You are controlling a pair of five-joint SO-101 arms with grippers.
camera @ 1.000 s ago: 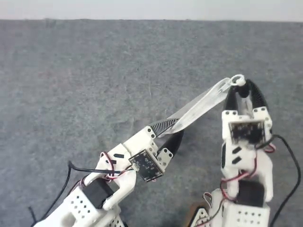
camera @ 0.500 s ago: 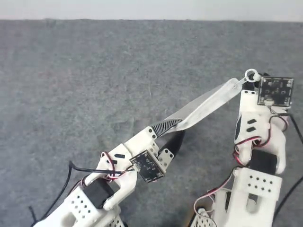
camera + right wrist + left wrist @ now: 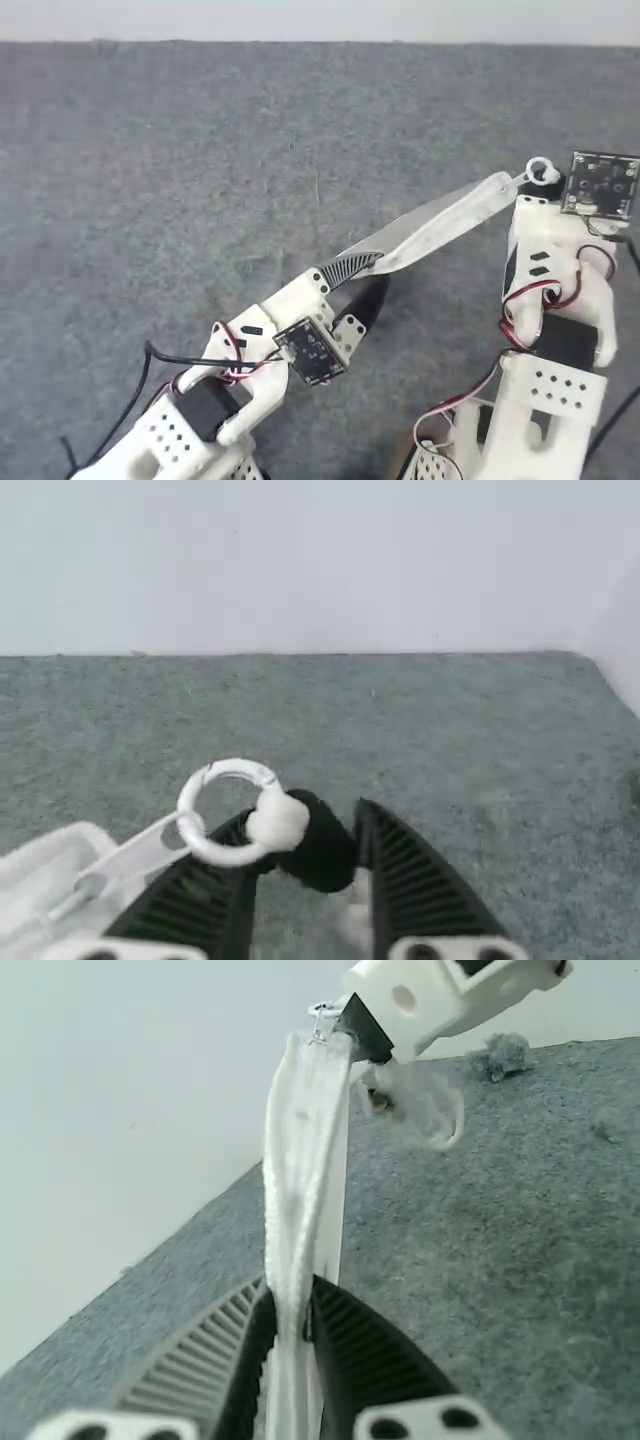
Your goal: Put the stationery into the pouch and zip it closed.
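A translucent white pouch [image 3: 440, 225] hangs stretched above the grey table between both arms. My left gripper [image 3: 365, 275] is shut on its near end, and the left wrist view shows the pouch [image 3: 305, 1160] pinched edge-on between the ribbed black fingers [image 3: 350, 1345]. My right gripper [image 3: 540, 192] holds the far end at the zipper pull. In the right wrist view a dark tab sits between that gripper's [image 3: 310, 865] jaws, with a silver ring [image 3: 225, 810] and a white bead just beyond it. Stationery inside the pouch cannot be made out.
Grey felt covers the table [image 3: 200, 150], which ends at a white wall behind. Cables [image 3: 150, 360] trail from the left arm's base. A small brown object [image 3: 405, 460] lies at the front edge between the arm bases.
The right arm swung to the right and its wrist turned over, carrying the ring end outward. The pouch now stretches longer and flatter. The left arm stayed put.
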